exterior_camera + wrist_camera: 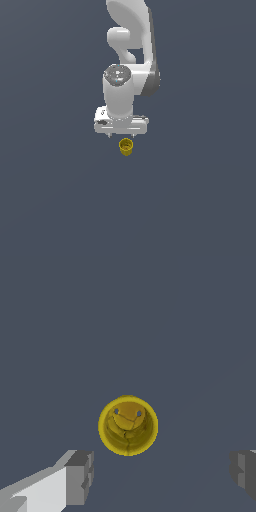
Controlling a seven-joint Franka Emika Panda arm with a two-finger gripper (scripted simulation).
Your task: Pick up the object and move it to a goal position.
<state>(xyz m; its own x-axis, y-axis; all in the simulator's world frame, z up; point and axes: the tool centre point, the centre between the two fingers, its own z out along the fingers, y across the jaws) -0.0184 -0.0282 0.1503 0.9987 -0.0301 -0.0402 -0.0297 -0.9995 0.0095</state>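
Hovering above the worktop [60, 200], the claw [121, 135] stands wide open and holds nothing. The yellow cup [128, 426] sits upright below, just off its centreline. Approach step judged underway; next move: centre, descend, close on the rim.

The floor [55, 200] is flat, plain and dark grey-blue all over. One thing sits on it, a little yellow cup [126, 147]. The cup stands up with its open top facing up, and you can look down into it from the wrist view.
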